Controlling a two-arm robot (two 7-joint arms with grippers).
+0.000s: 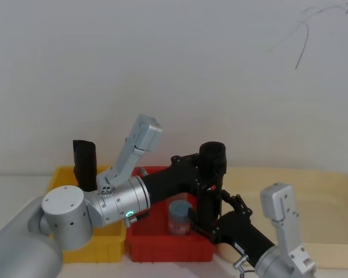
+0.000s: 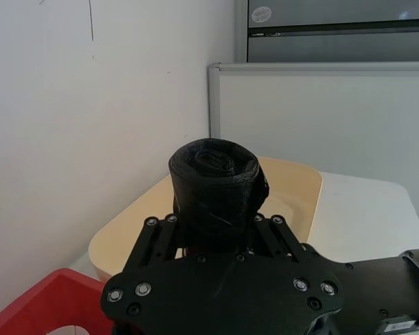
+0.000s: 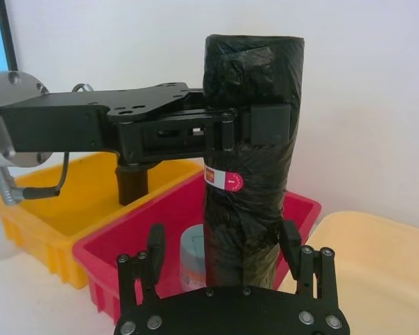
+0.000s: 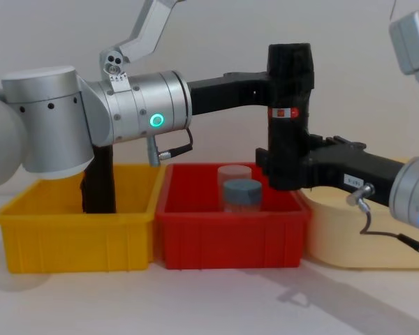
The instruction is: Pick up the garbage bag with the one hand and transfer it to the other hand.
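The garbage bag (image 4: 289, 63) hangs upright in the air over the red bin (image 4: 230, 234), clear of the jar (image 4: 241, 192) inside it. The left pincer (image 3: 255, 125) is clamped across the roll's upper part, just above the red-and-white label (image 3: 223, 180). The right pincer (image 3: 223, 244) sits lower, spread wide around the roll's bottom part, with one of its fingers (image 3: 156, 244) plainly apart from the black plastic.

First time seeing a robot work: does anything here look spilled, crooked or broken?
Nothing stands out. The garbage bag hangs upright above the red bin, clamped by the left gripper, with the right gripper open around its lower end.
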